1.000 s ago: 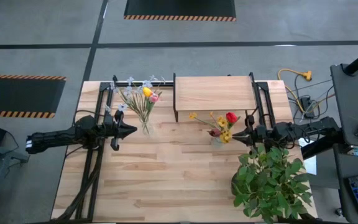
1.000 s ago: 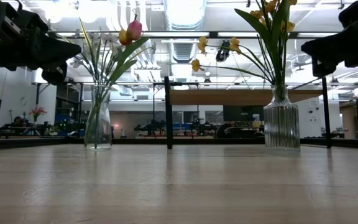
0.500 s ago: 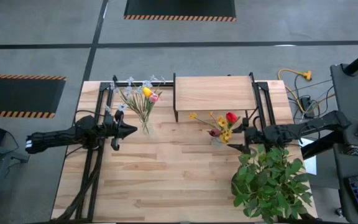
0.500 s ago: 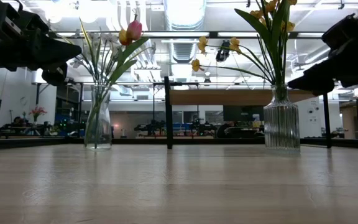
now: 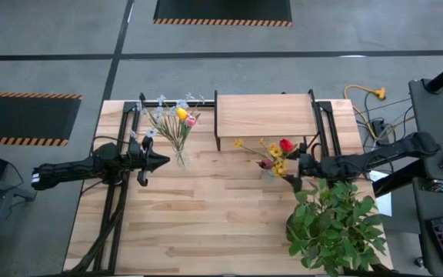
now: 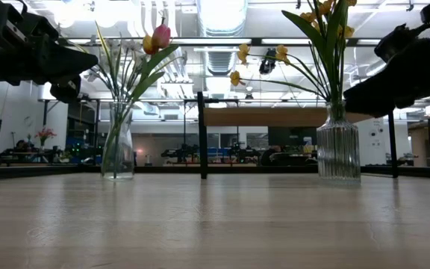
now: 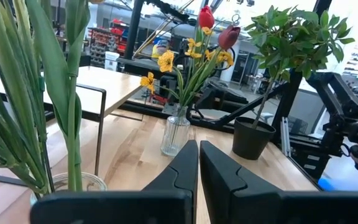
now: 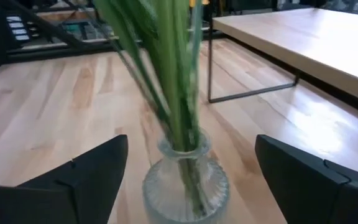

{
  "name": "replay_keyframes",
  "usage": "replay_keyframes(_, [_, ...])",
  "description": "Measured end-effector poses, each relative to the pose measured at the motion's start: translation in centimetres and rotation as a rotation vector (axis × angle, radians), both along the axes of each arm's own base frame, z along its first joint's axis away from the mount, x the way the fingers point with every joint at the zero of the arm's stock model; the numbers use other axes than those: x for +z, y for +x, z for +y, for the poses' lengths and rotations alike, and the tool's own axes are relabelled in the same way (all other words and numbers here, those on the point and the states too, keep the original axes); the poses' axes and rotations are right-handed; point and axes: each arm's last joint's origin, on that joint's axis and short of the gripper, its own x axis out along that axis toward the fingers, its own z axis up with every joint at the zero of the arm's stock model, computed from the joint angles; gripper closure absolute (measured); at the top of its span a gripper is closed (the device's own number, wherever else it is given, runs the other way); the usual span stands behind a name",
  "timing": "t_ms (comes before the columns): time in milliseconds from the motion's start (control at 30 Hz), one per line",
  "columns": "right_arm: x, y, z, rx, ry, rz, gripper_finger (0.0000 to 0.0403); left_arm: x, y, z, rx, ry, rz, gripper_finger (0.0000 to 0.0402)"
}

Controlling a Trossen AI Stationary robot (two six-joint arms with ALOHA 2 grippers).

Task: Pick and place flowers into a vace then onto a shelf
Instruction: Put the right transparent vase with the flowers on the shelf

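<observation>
Wooden planks are forming the table (image 5: 206, 223), which is standing on a grey floor with striped mats beyond its far edge. Right of centre along that far edge, the shelf (image 5: 264, 114) is sitting bare on its black legs.

Two bunches of flowers are already standing in glass vases. The pale bunch with yellow and pink heads (image 5: 174, 121) is filling the smooth vase (image 6: 118, 153) just off the shelf's left end, and the red and yellow bunch (image 5: 275, 154) is filling the ribbed vase (image 6: 338, 153) in front of the shelf's right leg. A leafy potted plant (image 5: 333, 223) is occupying the table's near right corner.

The right gripper (image 5: 298, 171) is reaching in level from the right edge, its fingers (image 8: 86, 180) spread wide on either side of the ribbed vase's neck and not touching the glass. It is probably set this way to squeeze the narrow neck below the stems, so vase and bunch can be lifted together onto the shelf.

The left gripper (image 5: 160, 161) is hovering just beside the smooth vase with its fingers (image 7: 182, 171) pressed together on nothing, apparently waiting.

Compared with a second ago, the right gripper is standing much wider, sitting closer to the ribbed vase and lower beside it. The left arm and both vases are staying where they were.
</observation>
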Motion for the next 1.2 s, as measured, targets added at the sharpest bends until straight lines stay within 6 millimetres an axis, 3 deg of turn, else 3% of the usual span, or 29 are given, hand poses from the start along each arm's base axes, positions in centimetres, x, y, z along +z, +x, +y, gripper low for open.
replay_keyframes(900, [-1.5, 1.9, 0.2, -0.069, 0.003, 0.036, 0.0079, 0.0, 0.0, 0.0, 0.0, 0.002, 0.0, 0.0402])
replay_keyframes(1200, [-1.2, 1.9, 0.2, -0.067, 0.006, 0.015, 0.0166, 0.0, 0.0, 0.0, 0.0, 0.002, 0.0, 0.0402])
